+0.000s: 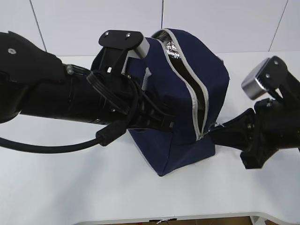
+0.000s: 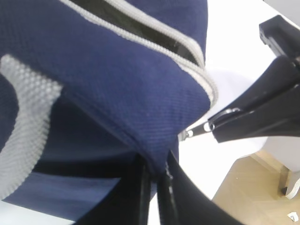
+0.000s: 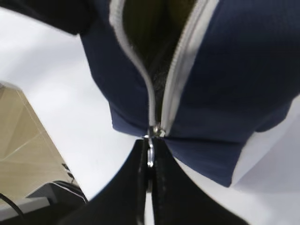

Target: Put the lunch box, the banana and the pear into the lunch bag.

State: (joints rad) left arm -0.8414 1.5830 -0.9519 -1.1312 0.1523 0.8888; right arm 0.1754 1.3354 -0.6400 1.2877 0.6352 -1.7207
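Note:
The navy lunch bag (image 1: 187, 89) stands on the white table with its grey zipper (image 1: 199, 101) partly open. In the left wrist view my left gripper (image 2: 157, 172) is shut on a fold of the lunch bag (image 2: 117, 79) midway up its side. The same gripper (image 1: 163, 123) presses against the bag's left side in the exterior view. My right gripper (image 3: 150, 157) is shut on the metal zipper pull (image 3: 150, 151) at the slit's low end, also seen from outside (image 1: 213, 133). The lunch box, the banana and the pear are out of view.
The thick black left arm (image 1: 56, 93) and its cable (image 1: 70, 145) span the left half of the table (image 1: 117, 192). The table's front edge (image 1: 187, 218) runs close below. Wooden floor (image 2: 253, 187) shows beyond the edge.

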